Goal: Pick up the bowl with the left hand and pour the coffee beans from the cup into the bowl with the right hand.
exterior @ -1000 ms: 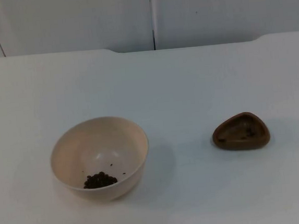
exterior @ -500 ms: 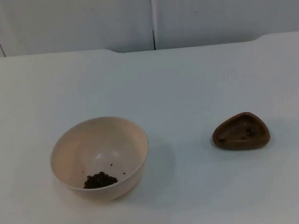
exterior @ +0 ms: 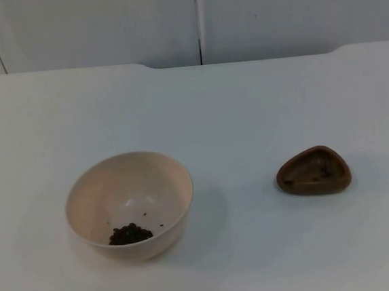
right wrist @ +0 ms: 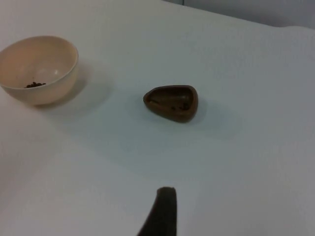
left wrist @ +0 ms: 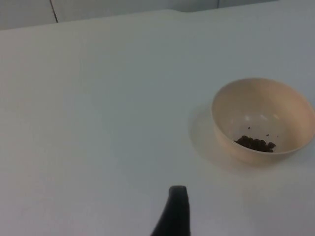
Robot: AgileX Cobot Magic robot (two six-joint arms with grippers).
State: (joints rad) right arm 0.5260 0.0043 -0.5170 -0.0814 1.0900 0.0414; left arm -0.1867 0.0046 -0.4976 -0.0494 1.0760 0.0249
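1. Both grippers are staying up off the table, and I cannot tell if their jaws are spread or pressed together. One black fingertip of the left gripper [left wrist: 172, 211] is pointing out over bare table, well apart from the bowl. One black fingertip of the right gripper [right wrist: 160, 211] is pointing out over bare table too, well apart from the cup. Neither one is touching or holding anything.
2. Next, the white table [exterior: 246, 107] is reaching back to the grey wall [exterior: 102, 24], which is standing along its far edge.
3. On the table, the bowl [exterior: 130, 205] is sitting upright on the left arm's side. It is round and cream colored, and it is casting a soft shadow beside it.
4. Over on the right arm's side, the cup [exterior: 313, 171] is sitting well apart from the bowl. It is small and brown, with one end rounder than the other, and its open top is facing up. A few dark bits are showing inside it.
5. Inside the bowl, the coffee beans [exterior: 129, 234] are lying in a small dark heap at the bottom, close to the near wall. A few loose bits are lying just beside the heap.
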